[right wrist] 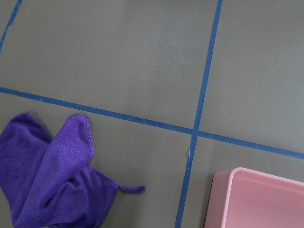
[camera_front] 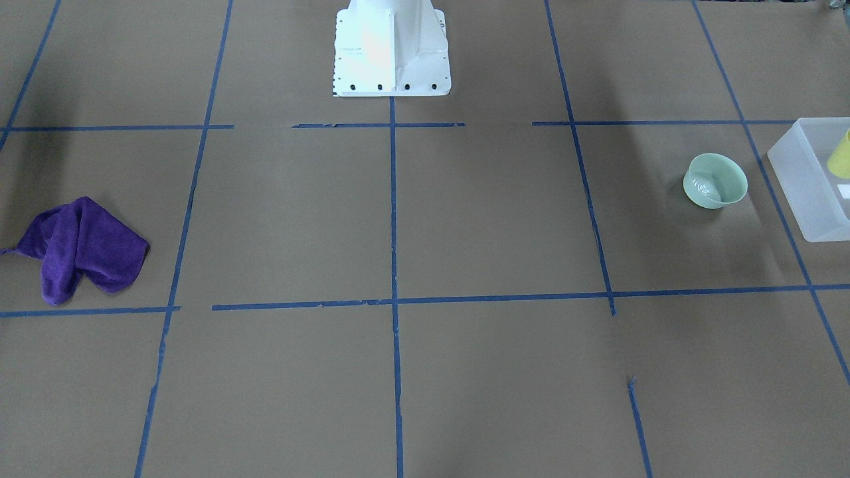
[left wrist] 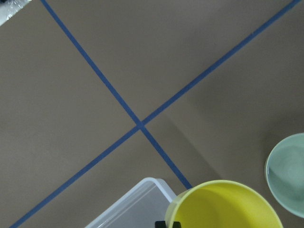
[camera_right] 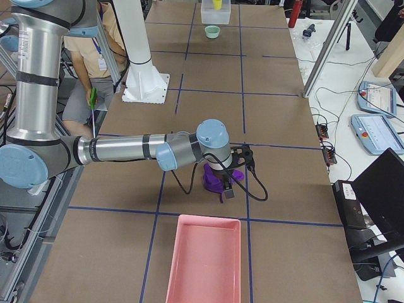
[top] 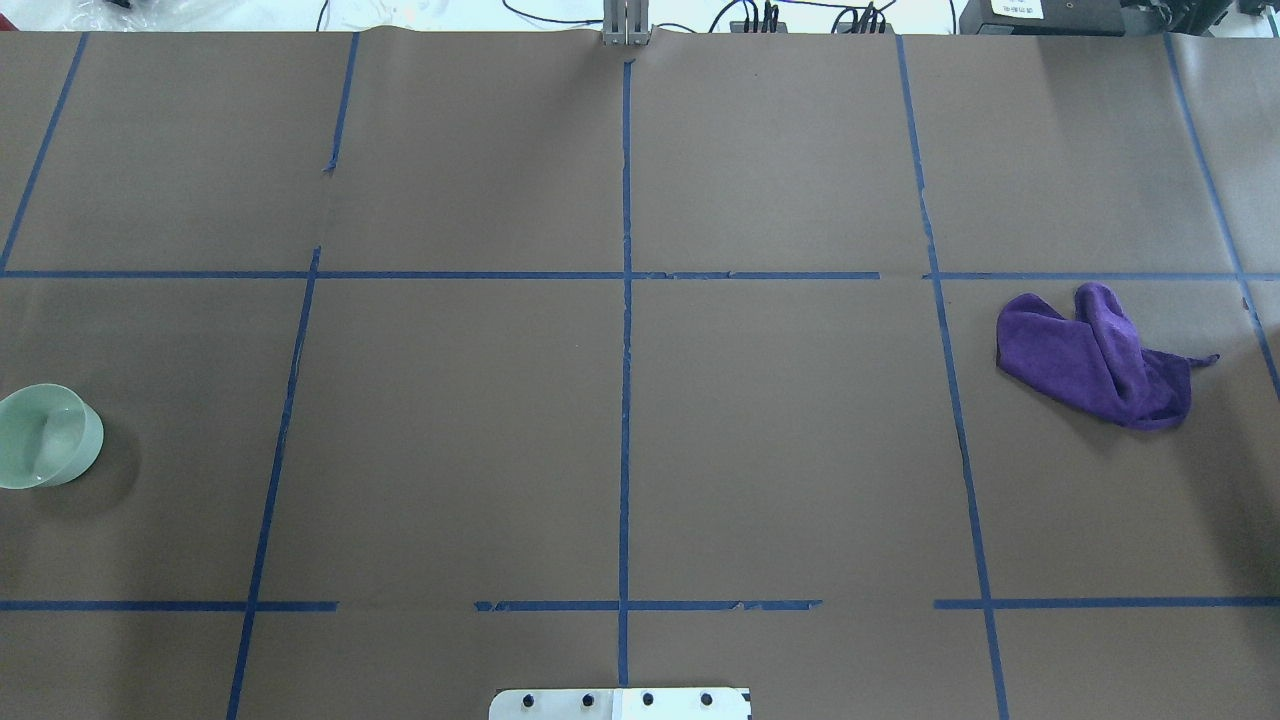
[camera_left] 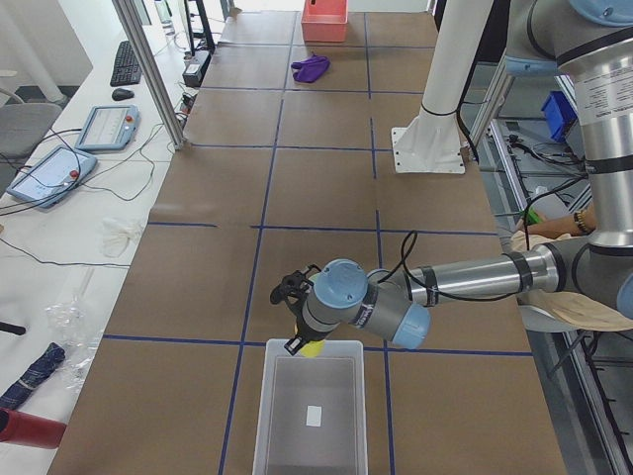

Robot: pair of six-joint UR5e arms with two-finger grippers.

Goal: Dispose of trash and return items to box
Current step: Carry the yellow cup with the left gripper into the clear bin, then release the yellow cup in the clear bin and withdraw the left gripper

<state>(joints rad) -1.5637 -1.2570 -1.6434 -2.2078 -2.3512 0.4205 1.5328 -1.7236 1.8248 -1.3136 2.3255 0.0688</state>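
Note:
The yellow cup (left wrist: 223, 206) fills the bottom of the left wrist view, over the corner of the frosted white box (left wrist: 128, 211). A black fingertip (left wrist: 167, 224) shows at its rim. In the exterior left view my left gripper (camera_left: 297, 336) holds the cup (camera_left: 313, 348) at the box's (camera_left: 309, 416) far edge. The front-facing view shows the cup (camera_front: 842, 154) over the box (camera_front: 807, 192). The mint-green bowl (camera_front: 715, 180) stands upright on the table beside the box, also in the overhead view (top: 45, 437). My right gripper (camera_right: 226, 192) hangs over a purple cloth (camera_right: 214, 180); I cannot tell whether it is open.
The purple cloth (top: 1100, 355) lies crumpled on the robot's right side of the table, also in the right wrist view (right wrist: 52, 180). A pink tray (camera_right: 205, 259) sits at that table end beyond the cloth. The white robot base (camera_front: 390, 50) stands at mid-table edge.

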